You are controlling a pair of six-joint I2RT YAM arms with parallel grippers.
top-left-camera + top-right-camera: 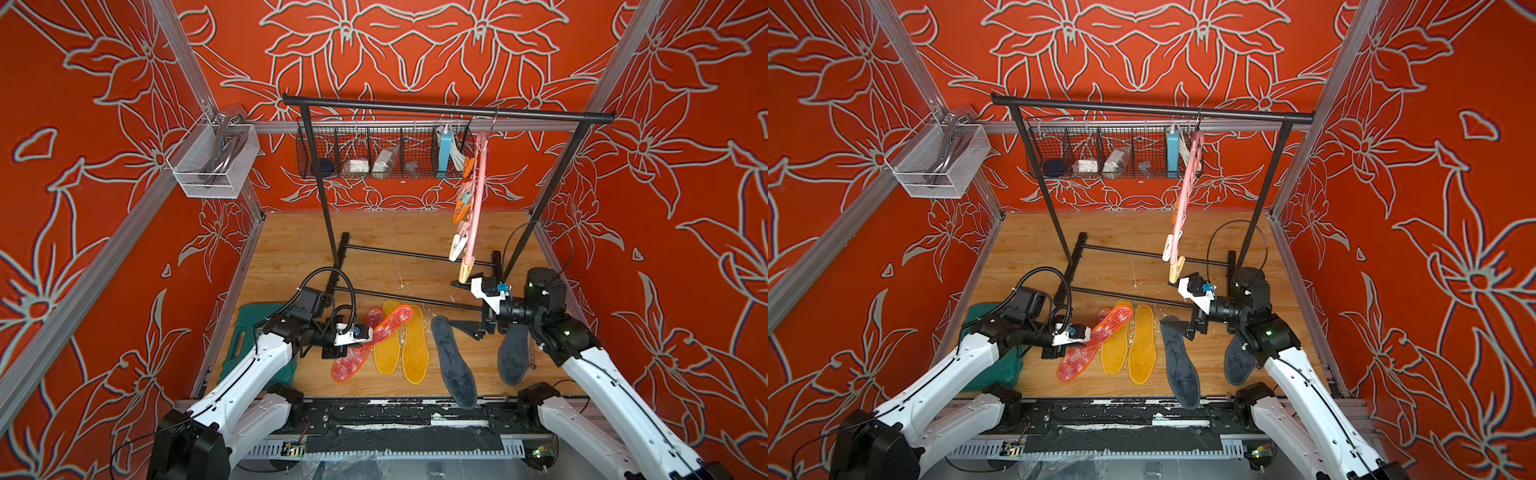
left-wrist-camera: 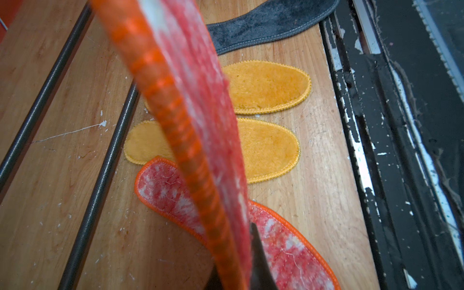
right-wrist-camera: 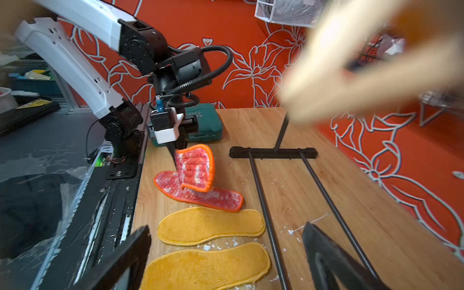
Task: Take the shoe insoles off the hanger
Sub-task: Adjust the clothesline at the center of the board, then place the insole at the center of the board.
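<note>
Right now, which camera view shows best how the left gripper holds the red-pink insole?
The right wrist view: it shows the left gripper pinching one end of the red-pink insole, side-on and sharp. Both top views show the insole from above, its gripped end hidden under the wrist. The left wrist view shows it edge-on and blurred.

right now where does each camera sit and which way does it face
top view: overhead near the arm bases, facing down at table and hanger; both arms show
top view: same head, same hanger, both arms
left wrist: on left arm, facing along left fingers shut on a red-pink insole
right wrist: on right arm, facing the left arm across the table; open right fingers show
shared: both wrist views show the yellow insoles
</note>
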